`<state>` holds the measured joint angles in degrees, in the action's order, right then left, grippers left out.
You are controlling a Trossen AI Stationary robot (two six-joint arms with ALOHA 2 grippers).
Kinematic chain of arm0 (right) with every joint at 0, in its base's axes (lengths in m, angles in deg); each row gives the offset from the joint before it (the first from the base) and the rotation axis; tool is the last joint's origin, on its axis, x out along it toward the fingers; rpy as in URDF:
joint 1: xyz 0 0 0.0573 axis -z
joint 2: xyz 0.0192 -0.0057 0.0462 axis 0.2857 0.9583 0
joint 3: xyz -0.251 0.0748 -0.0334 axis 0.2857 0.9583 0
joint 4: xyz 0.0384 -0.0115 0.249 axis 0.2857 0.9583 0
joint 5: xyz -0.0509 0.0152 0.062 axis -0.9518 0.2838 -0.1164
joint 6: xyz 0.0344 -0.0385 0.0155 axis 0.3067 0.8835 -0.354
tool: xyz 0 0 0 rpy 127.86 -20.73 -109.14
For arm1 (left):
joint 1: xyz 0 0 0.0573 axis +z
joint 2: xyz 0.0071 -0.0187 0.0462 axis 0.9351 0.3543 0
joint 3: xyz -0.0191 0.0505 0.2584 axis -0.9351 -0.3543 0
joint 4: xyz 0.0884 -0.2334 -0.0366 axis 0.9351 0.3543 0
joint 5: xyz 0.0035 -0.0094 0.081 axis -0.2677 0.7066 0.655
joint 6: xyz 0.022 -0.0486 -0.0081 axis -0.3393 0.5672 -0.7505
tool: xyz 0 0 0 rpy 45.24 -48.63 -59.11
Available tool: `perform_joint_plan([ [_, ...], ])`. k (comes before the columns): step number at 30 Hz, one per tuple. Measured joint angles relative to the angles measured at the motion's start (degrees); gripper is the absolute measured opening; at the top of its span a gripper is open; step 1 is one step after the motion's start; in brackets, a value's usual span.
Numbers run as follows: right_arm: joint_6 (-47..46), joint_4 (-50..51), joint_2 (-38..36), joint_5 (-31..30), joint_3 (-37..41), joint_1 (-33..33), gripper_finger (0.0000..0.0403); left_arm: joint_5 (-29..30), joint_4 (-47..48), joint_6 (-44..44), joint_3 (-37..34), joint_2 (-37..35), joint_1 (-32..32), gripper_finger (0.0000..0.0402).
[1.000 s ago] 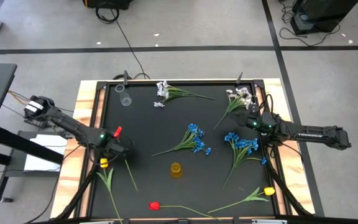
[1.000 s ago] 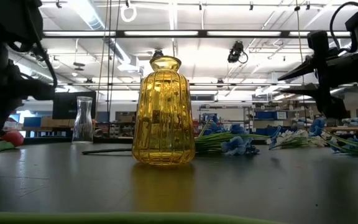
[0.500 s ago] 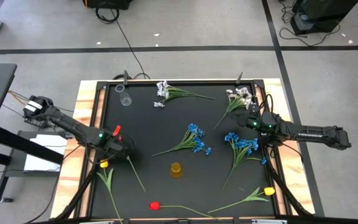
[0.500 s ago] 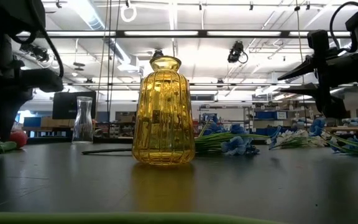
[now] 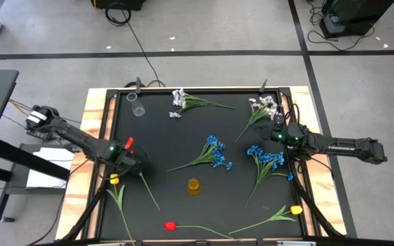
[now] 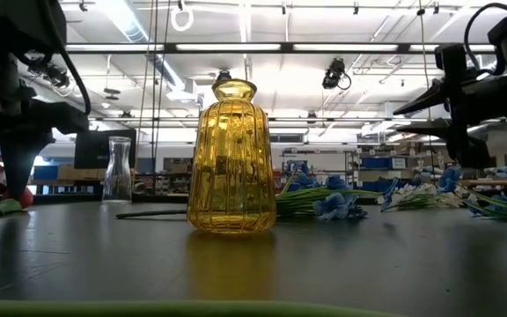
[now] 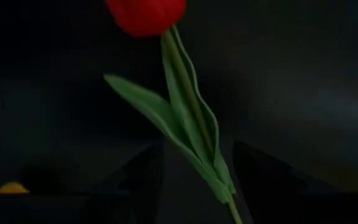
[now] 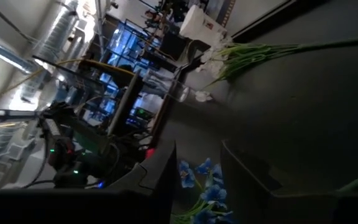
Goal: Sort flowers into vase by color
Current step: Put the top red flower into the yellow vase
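My left gripper [image 5: 135, 164] [image 7: 197, 149] is open and low over the mat near its left edge. Its fingers stand on either side of a red tulip's stem [image 7: 219, 177]. The red blossom [image 5: 128, 143] [image 7: 146, 11] lies toward the far side, and the stem's free end [image 5: 156, 205] trails toward the near edge. My right gripper [image 5: 274, 127] [image 8: 197, 163] waits open above the mat's right side, between a white spray [image 5: 264, 104] and a blue spray [image 5: 265, 157]. The yellow vase [image 5: 194, 186] [image 6: 232, 158] stands upright near the middle. My left gripper comes down from above, its fingers across the red tulip's stem at the lower part of the leaves [image 7: 227, 198]. The stem runs close along the inner side of one finger [image 7: 253, 174]. I cannot tell whether it touches. The tulip appears to lie on the mat.
A small clear vase [image 5: 137, 108] [image 6: 118, 169] stands at the far left corner. A yellow tulip [image 5: 114, 180] lies just near of my left gripper. Another red tulip [image 5: 169, 225] and yellow tulip [image 5: 295, 209] lie by the near edge. A blue spray [image 5: 214, 152] lies mid-mat and a white spray [image 5: 180, 99] at the far edge.
My left gripper has shifted slightly toward the table's right. The red tulip's free stem end has swung toward the right while its blossom has stayed in place.
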<state>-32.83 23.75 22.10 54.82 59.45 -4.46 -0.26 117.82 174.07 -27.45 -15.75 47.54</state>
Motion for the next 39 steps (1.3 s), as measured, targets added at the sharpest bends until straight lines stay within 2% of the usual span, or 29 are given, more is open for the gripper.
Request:
perform_joint_plan([
  [4,0.48,-0.10,0.80,-2.01,0.00,0.01,0.0134,-0.03,-1.39,-0.86,0.00,3.32,1.79,0.0175],
  [11,0.34,-0.13,1.45,-2.12,0.00,0.04,0.0133,-0.10,-4.14,-2.41,0.33,8.39,2.95,0.0122],
  [19,0.59,-2.17,1.75,-0.45,0.00,0.04,0.0133,0.10,-4.13,-3.79,0.16,7.53,2.92,0.0023],
  [23,0.26,-2.49,1.74,1.34,0.00,0.00,0.0133,1.08,-2.14,-8.64,1.45,4.41,2.94,0.0008],
  [27,0.55,-4.02,1.83,2.04,0.00,0.00,0.0133,5.37,2.64,-12.54,5.75,0.87,2.88,0.0008],
  [32,2.66,-9.99,2.87,2.05,0.00,0.00,0.0133,16.25,4.08,-21.39,11.16,-2.51,3.26,0.0008],
  [39,3.70,-16.04,7.30,1.53,-2.18,0.00,0.0137,27.34,0.83,-48.91,20.23,-4.86,6.19,0.0008],
])
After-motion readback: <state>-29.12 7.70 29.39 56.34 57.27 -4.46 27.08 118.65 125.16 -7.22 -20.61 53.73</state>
